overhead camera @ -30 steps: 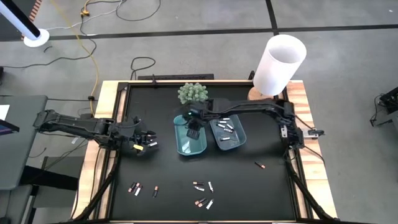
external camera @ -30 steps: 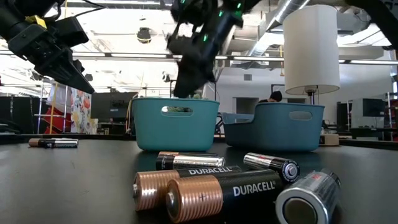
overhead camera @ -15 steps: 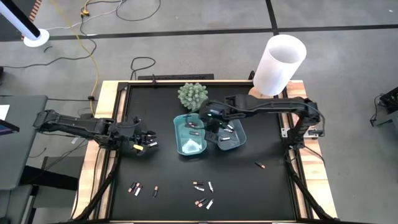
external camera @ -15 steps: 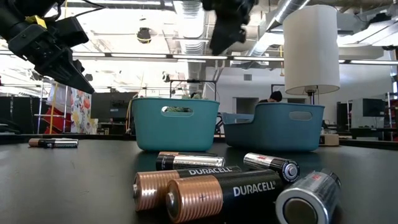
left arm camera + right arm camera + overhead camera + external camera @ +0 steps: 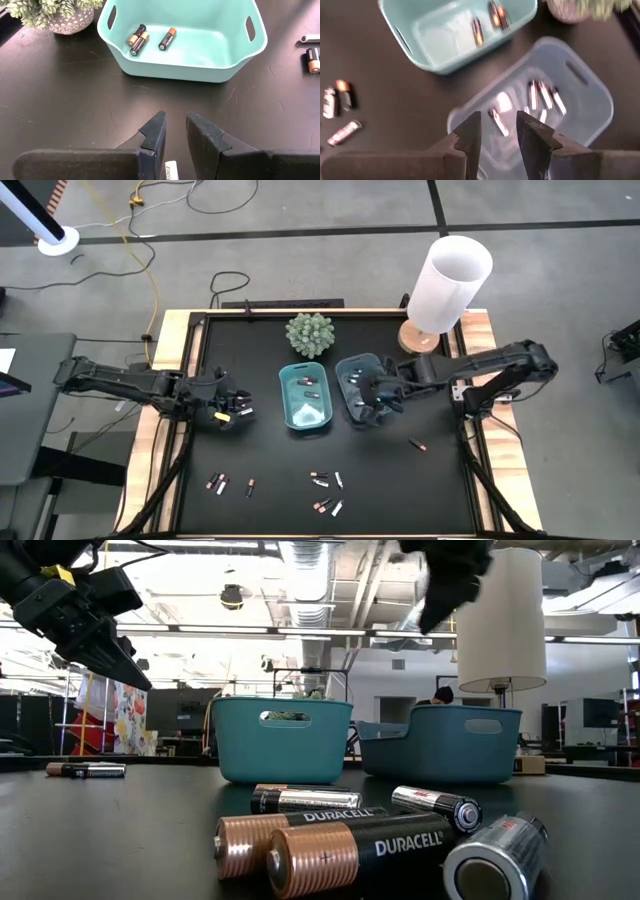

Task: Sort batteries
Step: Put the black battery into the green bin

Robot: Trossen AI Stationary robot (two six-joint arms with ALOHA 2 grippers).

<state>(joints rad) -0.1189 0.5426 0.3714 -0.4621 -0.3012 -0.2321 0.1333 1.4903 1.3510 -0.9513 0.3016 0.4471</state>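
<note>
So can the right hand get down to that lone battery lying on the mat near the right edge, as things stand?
Probably yes. The right hand hangs over the right tray, fingers apart and empty, and the lone battery lies on bare mat with nothing beside it.

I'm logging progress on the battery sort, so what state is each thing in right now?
Left tray: upright, three copper-ended batteries inside.
Right tray: upright, several silvery batteries inside.
Loose batteries: lying unsorted on the table's near part.
Right gripper: jaws apart, empty, above the right tray.
Left gripper: jaws slightly apart, over the table left of the trays.
Lamp: upright.
</note>
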